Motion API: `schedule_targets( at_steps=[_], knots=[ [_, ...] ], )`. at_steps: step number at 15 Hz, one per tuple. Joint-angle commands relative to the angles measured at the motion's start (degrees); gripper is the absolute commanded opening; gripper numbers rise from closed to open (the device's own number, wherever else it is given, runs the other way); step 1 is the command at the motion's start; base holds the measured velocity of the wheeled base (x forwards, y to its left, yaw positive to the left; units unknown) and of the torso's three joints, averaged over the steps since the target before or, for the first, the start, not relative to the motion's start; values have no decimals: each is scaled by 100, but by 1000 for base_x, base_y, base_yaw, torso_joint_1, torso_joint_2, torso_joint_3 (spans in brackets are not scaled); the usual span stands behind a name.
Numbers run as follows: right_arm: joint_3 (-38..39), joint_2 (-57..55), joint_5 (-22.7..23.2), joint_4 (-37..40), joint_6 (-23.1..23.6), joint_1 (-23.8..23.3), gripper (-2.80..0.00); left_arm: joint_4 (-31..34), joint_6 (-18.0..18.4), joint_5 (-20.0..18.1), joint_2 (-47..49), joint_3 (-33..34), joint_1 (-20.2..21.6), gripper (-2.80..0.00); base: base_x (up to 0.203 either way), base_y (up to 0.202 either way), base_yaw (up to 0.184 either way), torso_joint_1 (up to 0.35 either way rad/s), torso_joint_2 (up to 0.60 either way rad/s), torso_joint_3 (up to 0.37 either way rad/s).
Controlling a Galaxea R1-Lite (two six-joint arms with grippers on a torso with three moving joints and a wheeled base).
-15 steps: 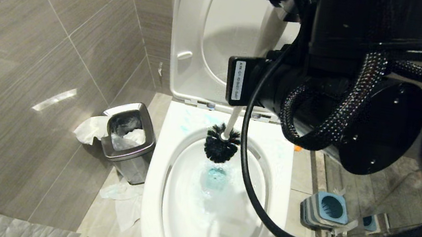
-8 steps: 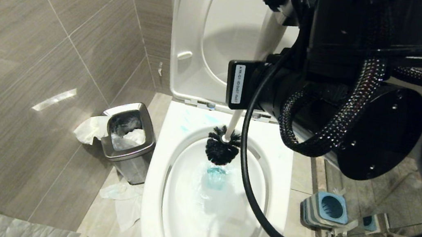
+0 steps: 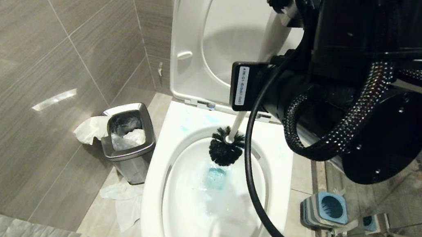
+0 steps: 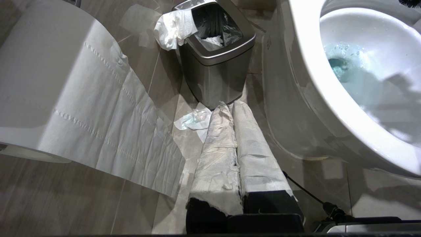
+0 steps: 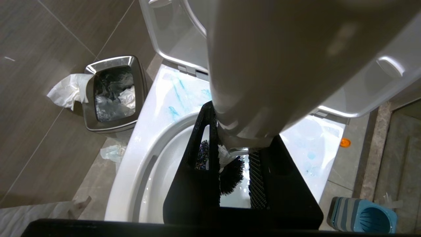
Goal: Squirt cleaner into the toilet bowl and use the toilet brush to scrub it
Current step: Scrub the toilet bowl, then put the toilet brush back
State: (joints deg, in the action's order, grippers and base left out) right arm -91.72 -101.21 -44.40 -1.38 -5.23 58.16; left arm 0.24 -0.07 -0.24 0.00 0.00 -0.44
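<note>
White ceramic, blue traces: toilet scrubbing station

White toilet bowl [image 3: 155, 193], lid raised, holds teal-tinted water at the drain. Cleaner [image 5: 179, 95] shows as thin blue smears on the back rim. Toilet brush [image 3: 226, 147]: dark bristle head hangs inside the bowl's rear, above the tinted water; white handle runs up into the right gripper [image 5: 235, 154], whose black fingers are clenched on it. Left gripper [image 4: 235, 148], fingers wrapped in white tissue and pressed together, points at the floor beside the bowl. Steel waste bin [image 3: 127, 142] stands left of the toilet, tissue spilling out. Blue brush holder [image 3: 326, 209] sits on the floor to the right.
</note>
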Motion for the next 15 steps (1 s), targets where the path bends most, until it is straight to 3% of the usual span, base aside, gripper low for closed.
schedule_targets(
  at_steps=[1,11,15],
  knots=[
    [92,76,-25,-3,-4,10,-280,2,-1,-2,9,0,0,-280,0,0,0,0,0,0],
    [239,215,-395,23,4,-42,-280,2,-1,-2,9,0,0,-280,0,0,0,0,0,0],
    [251,209,-762,50,13,-464,-280,2,-1,-2,9,0,0,-280,0,0,0,0,0,0]
  ],
)
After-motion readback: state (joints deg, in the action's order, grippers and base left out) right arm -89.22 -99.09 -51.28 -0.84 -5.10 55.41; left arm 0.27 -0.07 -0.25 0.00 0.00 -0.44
